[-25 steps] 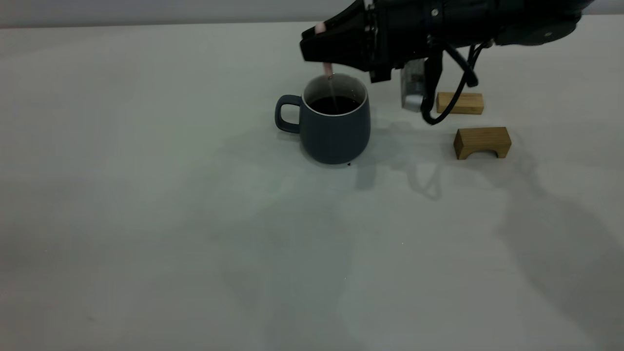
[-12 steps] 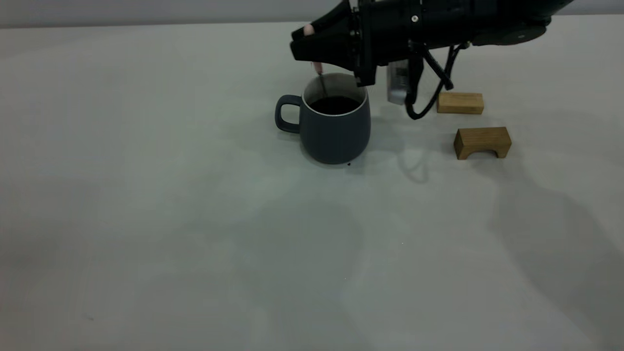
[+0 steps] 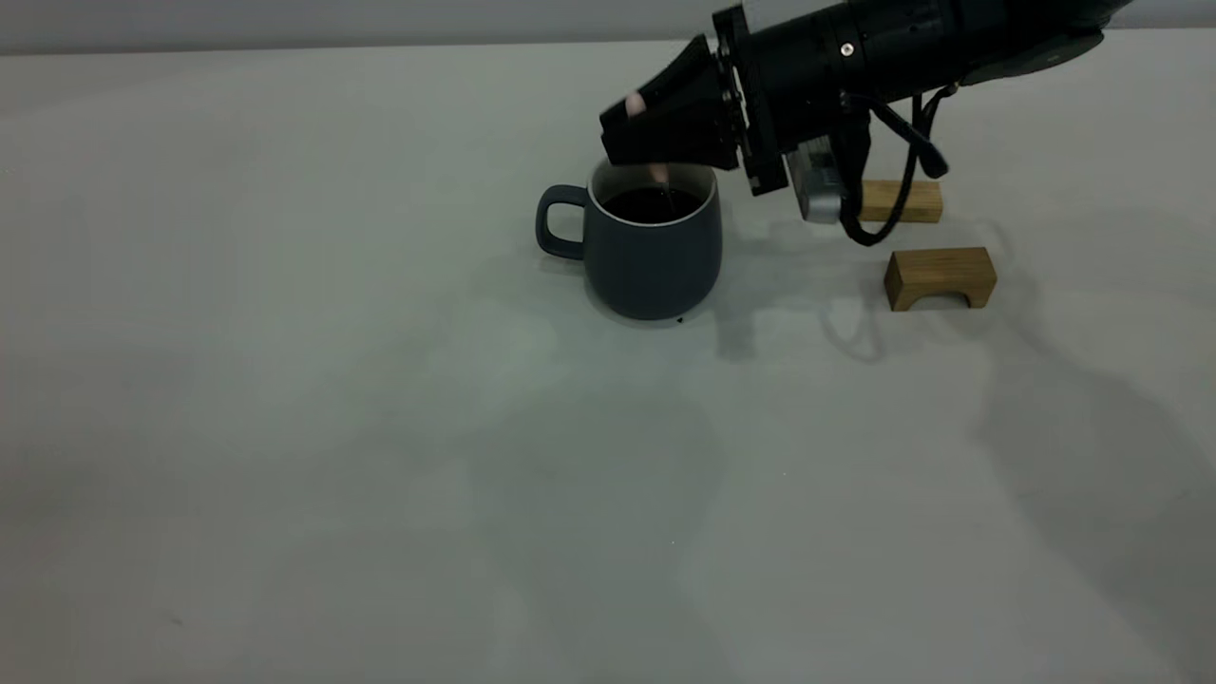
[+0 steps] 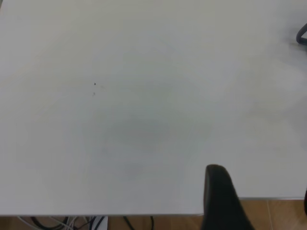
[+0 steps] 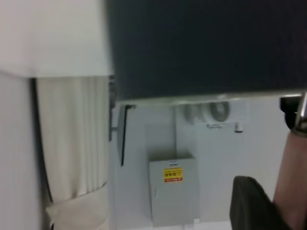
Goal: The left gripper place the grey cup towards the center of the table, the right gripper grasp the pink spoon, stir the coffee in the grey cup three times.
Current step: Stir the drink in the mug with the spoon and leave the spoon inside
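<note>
exterior view: one cup (image 3: 652, 249) of coffee (image 3: 652, 203) mid-bench (image 3: 285, 380), handle to the view's left; one spoon (image 3: 657, 176) near upright, dipping in; two wood blocks (image 3: 939, 275). right claw (image 3: 635, 133) closed on spoon, over the rim.

left wrist view: left claw (image 4: 221, 199) partly seen, its opening unclear, over bare bench.

right wrist view: pink handle (image 5: 289, 184) at the edge.

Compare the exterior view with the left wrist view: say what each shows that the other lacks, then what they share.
Only the exterior view shows the coffee in the grey cup, the right gripper holding the pink spoon over it, and two wooden blocks.

Only the left wrist view shows the wooden floor and cables below the table's edge, and one dark finger of the left gripper.

Both show the off-white table.
</note>
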Robot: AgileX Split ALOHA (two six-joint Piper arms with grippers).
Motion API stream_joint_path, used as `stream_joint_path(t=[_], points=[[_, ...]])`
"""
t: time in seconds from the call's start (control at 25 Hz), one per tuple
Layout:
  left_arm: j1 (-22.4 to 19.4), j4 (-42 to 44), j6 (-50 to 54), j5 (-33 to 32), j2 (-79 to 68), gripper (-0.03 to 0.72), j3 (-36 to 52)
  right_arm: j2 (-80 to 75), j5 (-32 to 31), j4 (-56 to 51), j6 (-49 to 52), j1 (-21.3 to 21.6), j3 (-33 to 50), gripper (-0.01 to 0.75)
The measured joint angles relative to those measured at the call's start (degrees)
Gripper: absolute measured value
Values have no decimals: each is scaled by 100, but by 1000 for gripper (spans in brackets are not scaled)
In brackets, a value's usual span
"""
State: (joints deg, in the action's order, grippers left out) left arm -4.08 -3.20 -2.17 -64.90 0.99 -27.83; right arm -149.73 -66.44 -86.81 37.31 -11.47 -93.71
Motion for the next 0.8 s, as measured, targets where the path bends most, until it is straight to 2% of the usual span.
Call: stream_joint_path(t=[0.2, 0.48, 0.8], points=[[0, 0, 0, 0, 0, 482, 0, 17, 26, -133, 157, -101, -11, 126], [0, 0, 0, 0, 0, 482, 0, 17, 26, -1240, 95, -335, -11, 126], [0, 0, 0, 0, 0, 482, 0, 17, 765, -1368, -1081, -235, -11, 126]])
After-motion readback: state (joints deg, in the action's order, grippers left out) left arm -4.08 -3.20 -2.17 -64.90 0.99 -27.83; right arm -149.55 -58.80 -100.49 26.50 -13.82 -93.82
